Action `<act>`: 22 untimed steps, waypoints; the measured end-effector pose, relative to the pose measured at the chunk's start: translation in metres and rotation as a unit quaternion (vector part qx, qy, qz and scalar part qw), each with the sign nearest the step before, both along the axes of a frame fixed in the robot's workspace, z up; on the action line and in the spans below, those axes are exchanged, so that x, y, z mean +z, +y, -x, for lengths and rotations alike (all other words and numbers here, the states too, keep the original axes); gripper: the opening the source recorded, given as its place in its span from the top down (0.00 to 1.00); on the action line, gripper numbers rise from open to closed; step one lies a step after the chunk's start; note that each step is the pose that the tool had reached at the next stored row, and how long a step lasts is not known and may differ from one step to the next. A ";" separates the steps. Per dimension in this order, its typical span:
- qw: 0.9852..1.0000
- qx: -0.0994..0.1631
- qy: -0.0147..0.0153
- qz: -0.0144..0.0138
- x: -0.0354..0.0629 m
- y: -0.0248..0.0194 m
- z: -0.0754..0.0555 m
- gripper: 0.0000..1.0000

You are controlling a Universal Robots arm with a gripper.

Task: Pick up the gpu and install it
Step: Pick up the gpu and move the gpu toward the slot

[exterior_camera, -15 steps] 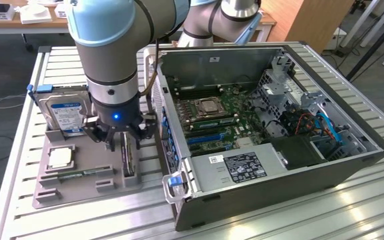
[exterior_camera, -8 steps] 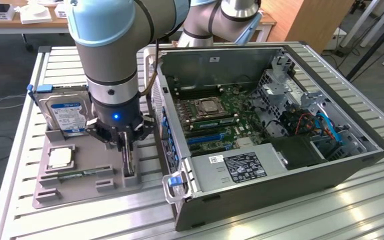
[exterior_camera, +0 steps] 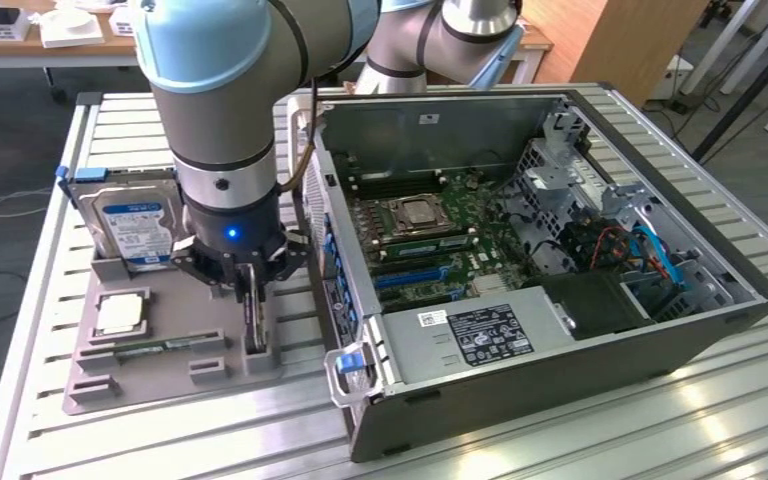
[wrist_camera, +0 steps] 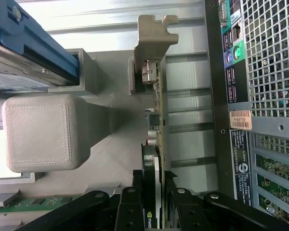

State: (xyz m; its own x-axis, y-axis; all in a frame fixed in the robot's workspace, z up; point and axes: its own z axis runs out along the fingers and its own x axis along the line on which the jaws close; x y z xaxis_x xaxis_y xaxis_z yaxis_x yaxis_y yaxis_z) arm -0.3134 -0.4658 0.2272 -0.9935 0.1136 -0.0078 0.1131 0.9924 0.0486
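Fingers of the gripper are drawn in on both faces of the gpu, gripping its upper edge with no evident gap. The card stands on its long edge in a slot of the grey tray, at the tray's right side, just beside the computer case. It is not yet lifted. The upright seating evidently presents a thin edge for a pinch from above. The long axis runs near to far, parallel to the case's rear panel. Its metal bracket is at the far end, on the side where the hard drive stands.
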 end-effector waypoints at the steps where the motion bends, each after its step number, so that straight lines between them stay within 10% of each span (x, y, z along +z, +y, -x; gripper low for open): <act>1: 1.000 0.000 0.000 0.000 0.0014 0.0000 0.000 0.73; 22: 1.000 0.007 0.000 -0.010 0.0843 -0.0003 0.000 0.73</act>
